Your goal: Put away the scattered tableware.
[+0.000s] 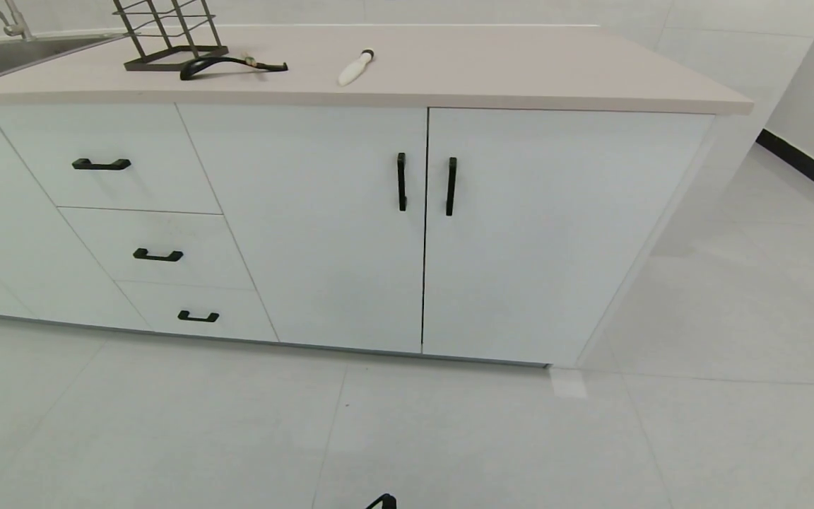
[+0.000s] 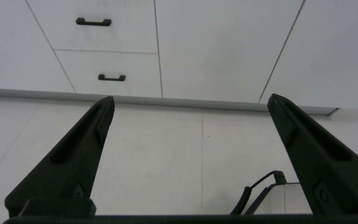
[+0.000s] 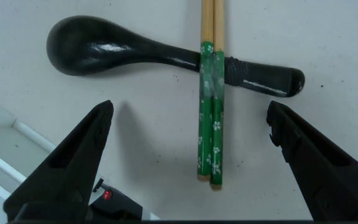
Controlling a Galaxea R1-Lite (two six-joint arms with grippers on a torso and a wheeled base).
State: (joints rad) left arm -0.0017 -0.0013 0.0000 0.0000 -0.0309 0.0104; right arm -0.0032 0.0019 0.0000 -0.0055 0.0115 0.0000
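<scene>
Right tool (image 3: 189, 104) nearly closed, green-ended chopsticks (image 3: 209, 93) across glossy black spoon (image 3: 92, 46), left tool (image 2: 191, 98) released

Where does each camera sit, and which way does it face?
Head view: robot's head, facing forward and down at counter and white cabinet.
Left wrist view: left arm, low, facing floor and drawers; open left gripper shows.
Right wrist view: right arm, facing down at black spoon and chopsticks; right gripper shows.
Shared: head and left wrist views both show the drawers.

Black spoon (image 3: 104, 53), green flower-printed chopsticks (image 3: 210, 124)
</scene>
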